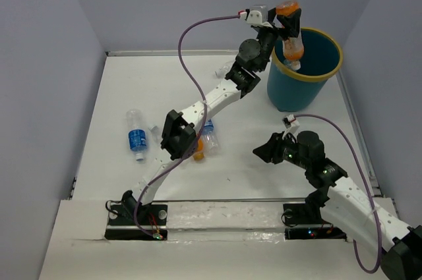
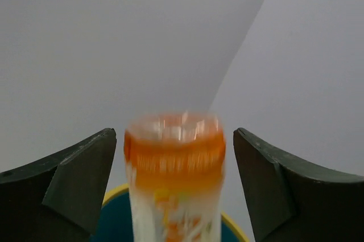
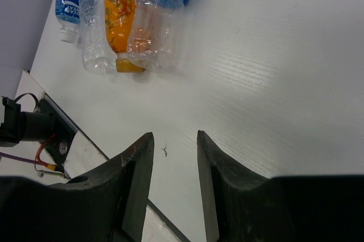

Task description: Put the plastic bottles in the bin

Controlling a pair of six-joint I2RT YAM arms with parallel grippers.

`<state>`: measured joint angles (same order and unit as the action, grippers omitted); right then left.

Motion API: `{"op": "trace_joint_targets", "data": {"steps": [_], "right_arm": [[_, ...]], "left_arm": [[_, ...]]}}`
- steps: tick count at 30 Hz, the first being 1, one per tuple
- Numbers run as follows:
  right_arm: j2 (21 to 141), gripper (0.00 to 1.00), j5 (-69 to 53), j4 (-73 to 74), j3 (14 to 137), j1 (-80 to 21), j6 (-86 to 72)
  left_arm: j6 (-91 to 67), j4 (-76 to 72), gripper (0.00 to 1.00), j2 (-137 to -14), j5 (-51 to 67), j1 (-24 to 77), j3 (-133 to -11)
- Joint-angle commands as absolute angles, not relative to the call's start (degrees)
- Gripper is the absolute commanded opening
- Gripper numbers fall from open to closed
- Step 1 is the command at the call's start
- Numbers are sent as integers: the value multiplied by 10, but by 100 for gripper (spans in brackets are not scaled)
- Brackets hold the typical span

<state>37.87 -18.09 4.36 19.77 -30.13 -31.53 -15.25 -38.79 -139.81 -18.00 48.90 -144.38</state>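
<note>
An orange bottle (image 1: 293, 44) hangs neck-down over the teal bin (image 1: 290, 92) with the yellow rim, at the back right. My left gripper (image 1: 288, 22) stands open around its upper end. In the left wrist view the blurred bottle (image 2: 173, 165) sits between the spread fingers (image 2: 85, 179), touching neither, with the bin's rim (image 2: 116, 192) below. On the table lie a blue-labelled bottle (image 1: 136, 136), a clear one (image 1: 210, 136), another orange one (image 1: 198, 155) and a clear one (image 1: 224, 69) behind the arm. My right gripper (image 1: 264, 151) is partly open and empty, low over the table.
The right wrist view shows the lying bottles in a row: blue-labelled (image 3: 69, 0), clear (image 3: 94, 20), orange (image 3: 120, 23), clear with blue label (image 3: 156, 25). My right gripper (image 3: 175, 136) hovers above bare white table near the front edge. Grey walls enclose the table.
</note>
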Motion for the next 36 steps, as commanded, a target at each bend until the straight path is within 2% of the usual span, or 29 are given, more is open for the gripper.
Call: {"op": "trace_joint_targets", "data": {"steps": [1,5,15,19,21,26,28,30,32,36], "right_arm": [[375,43,-166,34,210,-308,-299],[382,43,-167,34,218,-308,-291],[381,43,-157,38,228,-308,-287],[378,43,-150,45,233,-308,-281],[377,44,-145,49,235,-308,-280],[369,44,-131,62,243,-308,-273],[361,44,-123,70,245,-308,-270],[351,45,-117,83,253,-308,-270],[344,49,-122,89,261,-308,-272],[340,64,-145,100,272,-308,-272]], "left_arm": [[-113,-423,99,-1397,-128,490,-1432],[-91,-400,99,-1377,-85,490,-1403],[26,-299,99,-1279,-81,474,-1342],[6,-255,99,-1203,-69,404,-1258],[-28,-232,99,-1190,-17,367,-1232],[-48,-100,99,-1235,68,279,-1272],[-19,-54,99,-1268,125,255,-1298],[37,-52,99,-1275,145,251,-1271],[60,-48,99,-1283,158,251,-1266],[76,-14,99,-1342,181,250,-1333]]}}
